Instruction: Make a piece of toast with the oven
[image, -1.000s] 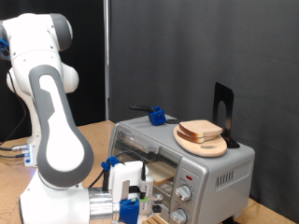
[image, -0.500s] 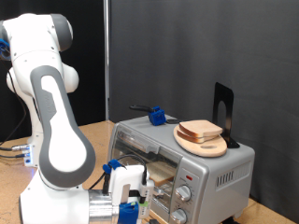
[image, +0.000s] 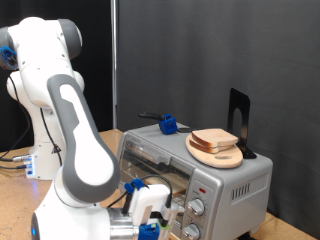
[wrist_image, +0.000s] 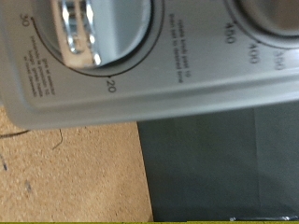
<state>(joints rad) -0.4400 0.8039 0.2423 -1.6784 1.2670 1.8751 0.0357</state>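
The silver-grey oven (image: 228, 186) stands at the exterior view's lower right with its glass door closed. Behind the glass a pale tan shape (image: 178, 182) shows, apparently the piece of toast on the rack. My gripper (image: 152, 216) hangs low in front of the oven, close to the two round knobs (image: 197, 208) on its front panel. The wrist view's upper half is filled by that panel (wrist_image: 140, 89), with a chrome timer knob (wrist_image: 79, 33) marked 20 and 30 and the edge of a temperature knob (wrist_image: 271, 11). No fingers show there.
On the oven's top sit a round wooden plate (image: 222, 156) with two look-alike bread slices (image: 214, 139), a black upright stand (image: 238, 118) and a blue-tipped tool (image: 168, 124). The wooden table (wrist_image: 65, 177) lies under the oven, with a black backdrop behind.
The arm has swung round, its elbow now further towards the exterior view's right. The hand has dropped slightly lower and nearer the knobs. The oven and the plate have not moved.
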